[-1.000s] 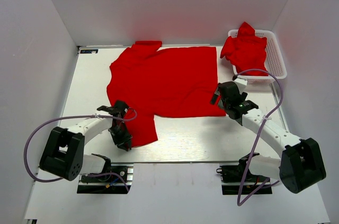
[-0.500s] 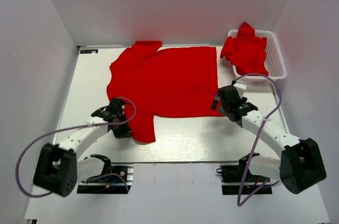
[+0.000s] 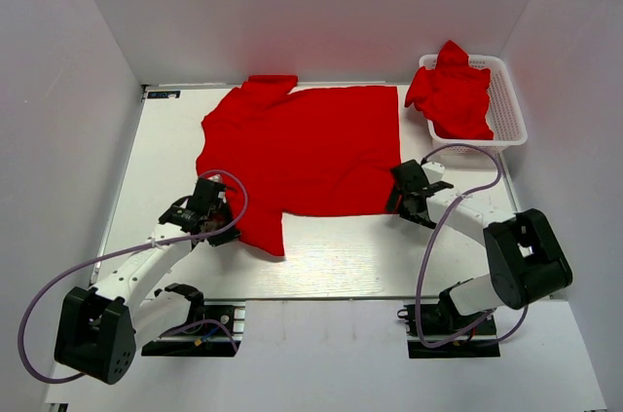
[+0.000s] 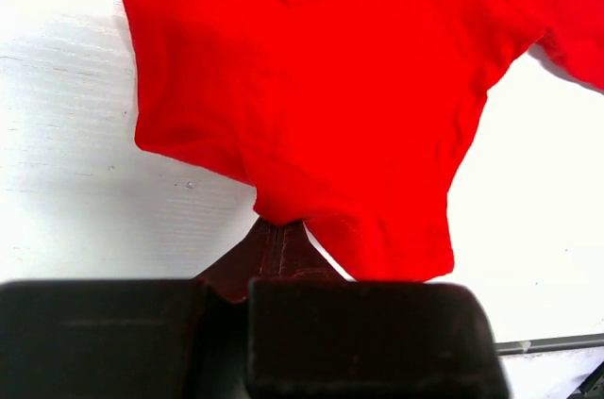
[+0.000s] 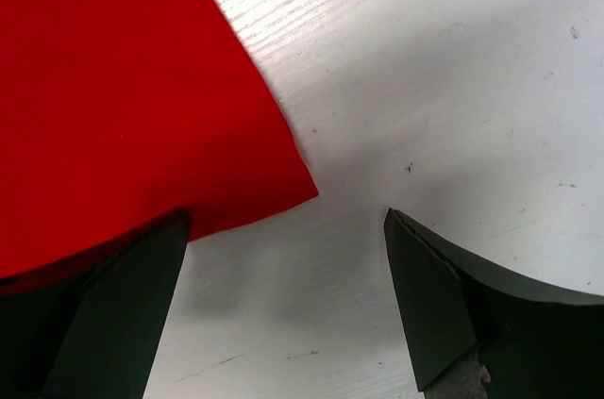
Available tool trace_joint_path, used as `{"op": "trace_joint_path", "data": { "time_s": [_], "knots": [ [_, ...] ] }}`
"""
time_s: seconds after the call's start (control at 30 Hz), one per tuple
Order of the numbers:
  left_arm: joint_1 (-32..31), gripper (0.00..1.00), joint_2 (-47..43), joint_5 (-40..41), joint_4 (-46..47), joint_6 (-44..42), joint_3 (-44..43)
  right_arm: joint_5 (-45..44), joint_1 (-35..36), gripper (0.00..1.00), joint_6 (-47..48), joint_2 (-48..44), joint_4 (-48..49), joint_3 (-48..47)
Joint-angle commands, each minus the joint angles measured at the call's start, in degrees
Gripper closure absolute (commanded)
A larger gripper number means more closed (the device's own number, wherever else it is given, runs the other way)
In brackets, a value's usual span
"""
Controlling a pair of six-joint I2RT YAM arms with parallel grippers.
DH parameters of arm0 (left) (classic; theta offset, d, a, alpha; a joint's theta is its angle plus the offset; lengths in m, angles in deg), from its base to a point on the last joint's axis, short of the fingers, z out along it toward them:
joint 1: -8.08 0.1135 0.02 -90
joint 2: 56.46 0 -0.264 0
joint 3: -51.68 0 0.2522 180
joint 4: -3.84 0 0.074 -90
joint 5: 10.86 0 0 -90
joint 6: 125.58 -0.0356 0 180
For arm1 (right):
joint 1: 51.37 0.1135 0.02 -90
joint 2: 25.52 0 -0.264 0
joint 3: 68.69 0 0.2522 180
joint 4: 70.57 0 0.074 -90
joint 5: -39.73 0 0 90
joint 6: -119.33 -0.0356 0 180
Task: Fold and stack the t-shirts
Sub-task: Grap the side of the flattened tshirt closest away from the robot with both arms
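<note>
One red t-shirt (image 3: 302,149) lies spread flat on the white table (image 3: 165,149), with one sleeve trailing toward the near left. My left gripper (image 3: 226,229) is at that sleeve's left edge. In the left wrist view it (image 4: 276,229) is shut on a pinch of the red t-shirt's fabric (image 4: 330,88). My right gripper (image 3: 397,200) is at the shirt's near right corner. In the right wrist view it (image 5: 283,215) is open and low over the table. The shirt's corner (image 5: 113,88) lies just ahead, partly under the left finger (image 5: 123,305). More red t-shirts (image 3: 450,93) are heaped in the basket.
The white lattice basket (image 3: 508,105) stands at the far right corner of the table. Grey walls close in the left, far and right sides. Purple cables loop beside both arms. Bare white table (image 3: 341,256) lies in front of the shirt.
My left gripper has moved away from the near edge, carrying the sleeve edge with it. My right gripper has shifted down to the shirt's near right corner, still open.
</note>
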Motion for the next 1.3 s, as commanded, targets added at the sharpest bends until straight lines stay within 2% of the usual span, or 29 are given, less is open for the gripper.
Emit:
{"op": "trace_joint_path", "data": {
  "time_s": [0.0, 0.33, 0.6, 0.73, 0.83, 0.87, 1.07, 1.1, 1.2, 1.27],
  "knots": [
    [-0.1, 1.0, -0.6, -1.0, 1.3, -0.7, -1.1, -1.1, -1.3, 0.1, -2.3, 0.3, 1.3, -1.3],
    [-0.1, 1.0, -0.6, -1.5, 1.3, -1.2, -1.1, 2.1, -3.3, 0.1, 1.5, -3.1, 5.1, -0.4],
    [-0.1, 1.0, 0.0, -1.5, 0.3, -1.2, -2.7, 3.7, -4.2, 0.12, 3.8, 3.2, 6.4, -1.0],
    [-0.1, 1.0, -0.6, -1.0, -0.3, -1.2, -2.7, 6.9, -4.1, 0.22, 5.0, 5.5, 6.5, -1.0],
    [-0.1, 1.0, -1.1, -1.0, -0.9, -1.2, -3.3, 8.5, -4.1, 0.42, 5.0, 6.9, 6.2, -1.0],
    [-0.1, 1.0, -1.1, -1.0, -0.9, -1.2, -4.0, 9.0, -4.2, 0.57, 4.9, 6.8, 6.0, -1.0],
    [-0.1, 1.0, -2.3, -1.0, -2.1, -1.7, -6.1, 10.4, -4.0, 0.85, 4.5, 1.5, 4.7, 0.5],
    [-0.1, 1.0, -2.8, -1.0, -3.1, -1.7, -6.8, 10.1, -3.9, 0.92, 4.4, 0.7, 4.1, 0.8],
    [-0.1, 1.0, -3.4, -1.0, -6.5, -1.7, -8.2, 11.1, -4.0, 1.0, 4.6, -3.2, 1.3, 1.7],
    [-0.1, 1.0, -3.9, -2.2, -8.9, -1.2, -8.7, 13.3, -3.9, 1.0, 5.2, -5.7, -1.0, 2.0]
  ]
}}
